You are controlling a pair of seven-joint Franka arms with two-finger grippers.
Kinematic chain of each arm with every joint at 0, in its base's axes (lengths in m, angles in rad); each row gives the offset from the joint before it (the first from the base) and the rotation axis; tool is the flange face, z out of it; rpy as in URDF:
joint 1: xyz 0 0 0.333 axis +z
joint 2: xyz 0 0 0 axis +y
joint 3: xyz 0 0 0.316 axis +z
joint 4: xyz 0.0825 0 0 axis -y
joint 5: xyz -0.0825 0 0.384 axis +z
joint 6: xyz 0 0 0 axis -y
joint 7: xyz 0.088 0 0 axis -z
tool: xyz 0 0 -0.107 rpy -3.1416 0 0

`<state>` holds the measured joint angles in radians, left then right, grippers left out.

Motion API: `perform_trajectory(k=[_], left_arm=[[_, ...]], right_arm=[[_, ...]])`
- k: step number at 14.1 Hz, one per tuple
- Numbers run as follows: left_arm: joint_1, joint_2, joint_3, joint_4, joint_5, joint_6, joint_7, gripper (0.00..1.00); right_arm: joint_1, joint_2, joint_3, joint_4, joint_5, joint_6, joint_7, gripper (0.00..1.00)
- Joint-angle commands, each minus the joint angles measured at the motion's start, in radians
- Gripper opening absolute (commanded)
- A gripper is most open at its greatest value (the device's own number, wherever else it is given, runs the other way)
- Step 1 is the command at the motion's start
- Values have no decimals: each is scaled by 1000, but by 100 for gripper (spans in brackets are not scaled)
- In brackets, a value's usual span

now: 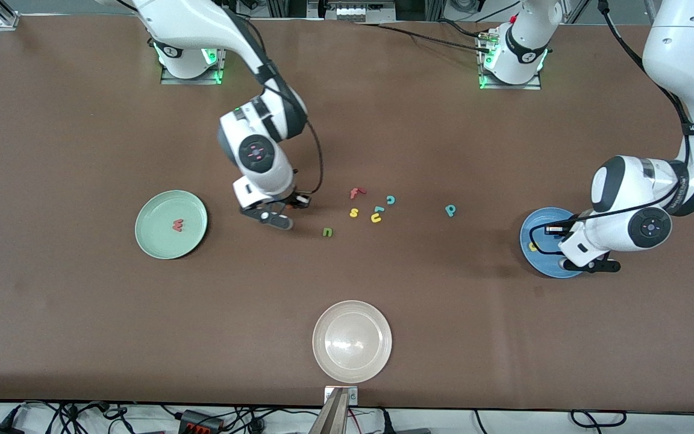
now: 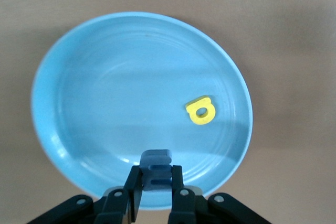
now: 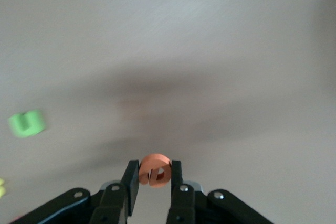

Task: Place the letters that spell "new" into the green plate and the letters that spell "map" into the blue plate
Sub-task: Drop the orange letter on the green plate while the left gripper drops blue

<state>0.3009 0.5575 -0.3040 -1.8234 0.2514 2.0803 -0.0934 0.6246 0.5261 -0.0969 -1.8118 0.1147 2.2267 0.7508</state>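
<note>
Looking from the front, the right gripper (image 1: 276,216) hangs low over the bare tabletop (image 1: 82,313) between the green plate (image 1: 171,224) and the green n (image 1: 327,232). The red w (image 1: 178,225) lies in that green plate. Clustered mid-table are the red f (image 1: 355,193), yellow s (image 1: 353,212), yellow u (image 1: 376,217) and teal c (image 1: 390,199); the teal p (image 1: 450,210) sits apart, toward the left arm's end. The left gripper (image 1: 588,264) is over the blue plate (image 1: 534,232), and a beige plate (image 1: 352,341) lies nearest the camera.

On to the left wrist view: the left gripper (image 2: 156,182) is clamped on the blue m (image 2: 156,167), held above the blue plate (image 2: 79,103), where the yellow a (image 2: 200,110) already rests.

Right wrist view now: the right gripper (image 3: 155,182) is clamped on the orange e (image 3: 154,170), lifted above bare tabletop (image 3: 210,51), with the green n (image 3: 27,123) lying off to one side.
</note>
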Motion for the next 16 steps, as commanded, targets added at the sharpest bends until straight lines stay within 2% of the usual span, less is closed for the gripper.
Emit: perform_trajectory(k=[1, 2, 5, 7, 11, 12, 14, 16], left_arm=[[33, -2, -17, -22, 26, 29, 52, 69], [34, -4, -17, -17, 26, 27, 52, 100], [29, -19, -35, -10, 26, -8, 50, 100], [29, -34, -107, 13, 26, -80, 50, 100], [24, -31, -236, 12, 17, -126, 57, 100], [21, -31, -278, 1, 9, -129, -1, 100], [20, -27, -300, -7, 9, -128, -129, 100], [3, -8, -303, -8, 6, -123, -193, 100]], right_arm=[[-87, -32, -85, -33, -1, -68, -268, 5], [-101, -32, -119, -44, -1, -71, -341, 5], [-111, -32, -194, -60, -1, -84, -477, 5], [-123, -20, -236, -58, -1, -82, -573, 5], [-132, 14, -234, -58, 0, -76, -576, 6], [-132, 26, -234, -58, 2, -71, -577, 6], [-131, 44, -234, -58, 6, -65, -578, 8], [-129, 58, -231, -58, 14, -68, -571, 21]])
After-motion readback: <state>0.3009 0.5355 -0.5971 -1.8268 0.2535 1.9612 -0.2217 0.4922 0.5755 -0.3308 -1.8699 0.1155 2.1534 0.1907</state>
